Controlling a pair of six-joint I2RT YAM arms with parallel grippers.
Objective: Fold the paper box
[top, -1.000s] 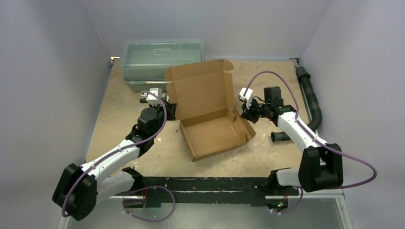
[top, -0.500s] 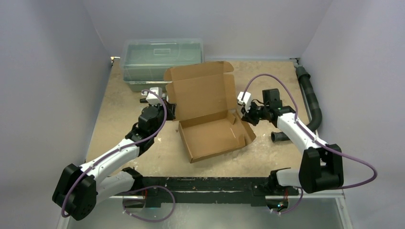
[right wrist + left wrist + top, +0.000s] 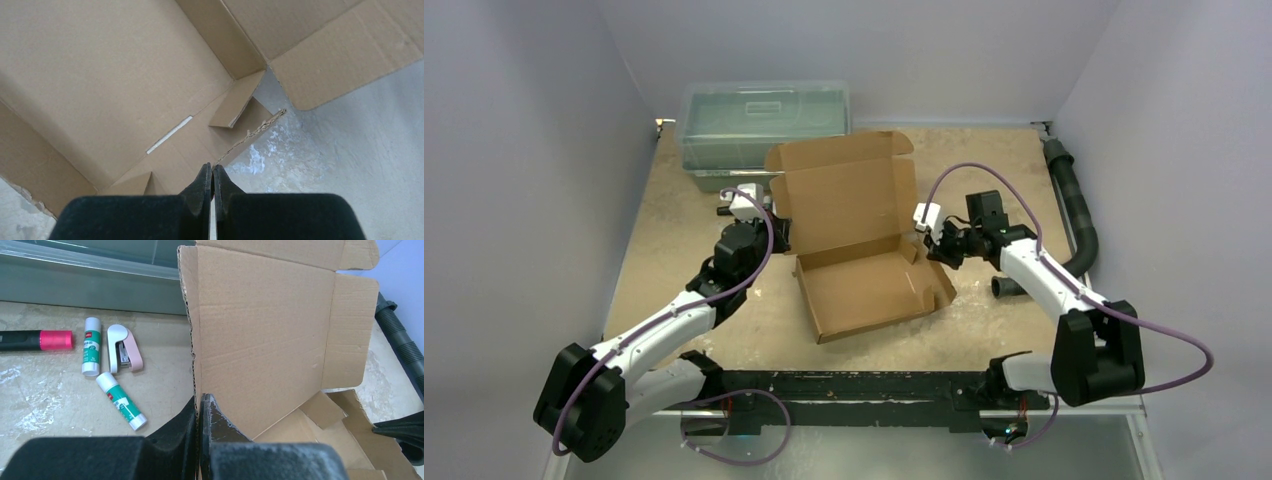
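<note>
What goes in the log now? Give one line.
stage: folding | left claw: shut on cardboard box lid edge | right claw: shut on side wall | lid: raised open

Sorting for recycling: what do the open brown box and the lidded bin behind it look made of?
The paper box looks like matte brown corrugated cardboard: fluting shows along its cut edge. The bin seems to be smooth, translucent greenish plastic, since its walls let light through.
</note>
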